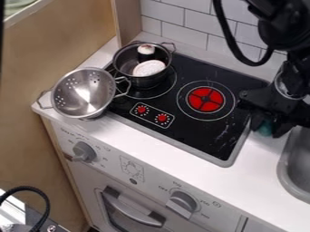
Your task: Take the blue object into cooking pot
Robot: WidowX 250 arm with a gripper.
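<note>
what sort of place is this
Most likely a toy kitchen: a black stovetop with a red burner, a pot holding play food, and the edge of a sink.

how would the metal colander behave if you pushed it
The colander is probably stiff, given its shiny metal wall, and likely light for its size, being hollow and perforated. Its rounded bowl may rock, and could slide off the nearby counter.

Black stovetop [205,138] with red burner [205,99], silver colander [84,93], seemingly teal object [266,128]
</note>
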